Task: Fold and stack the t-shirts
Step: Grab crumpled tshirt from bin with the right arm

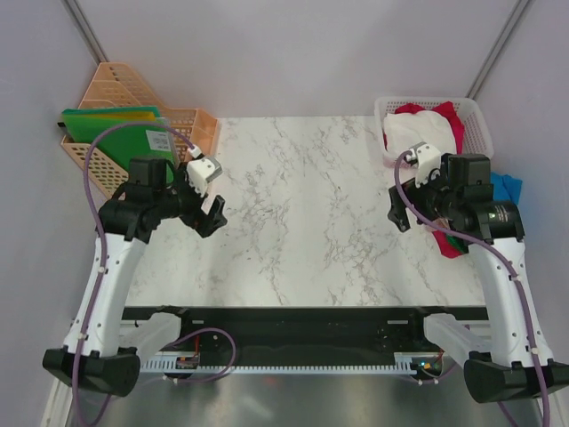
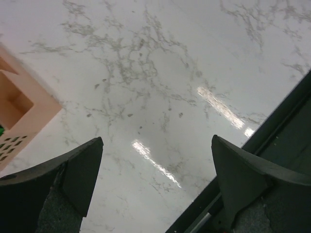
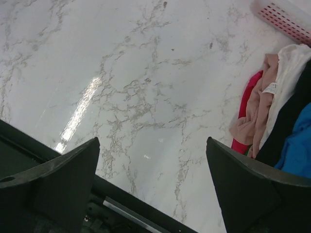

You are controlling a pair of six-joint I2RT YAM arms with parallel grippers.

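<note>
Several t-shirts lie in a loose pile at the table's right edge. In the right wrist view I make out a pale beige one (image 3: 256, 108), a white one (image 3: 293, 68), a red one (image 3: 246, 99), a black one (image 3: 287, 124) and a bright blue one (image 3: 300, 148). From above, the red (image 1: 450, 246) and blue (image 1: 508, 188) cloth peek out under my right arm. More white (image 1: 418, 127) and red (image 1: 452, 118) cloth fills the basket. My right gripper (image 1: 397, 206) (image 3: 152, 141) hangs open left of the pile. My left gripper (image 1: 212, 206) (image 2: 156, 140) is open over bare marble.
A white mesh basket (image 1: 481, 122) (image 3: 284, 14) stands at the back right corner. A peach plastic file rack (image 1: 191, 123) (image 2: 19, 109) holding green folders (image 1: 116, 133) sits at the back left. The table's dark front rail (image 2: 286, 121) (image 3: 29, 145) runs close below both grippers.
</note>
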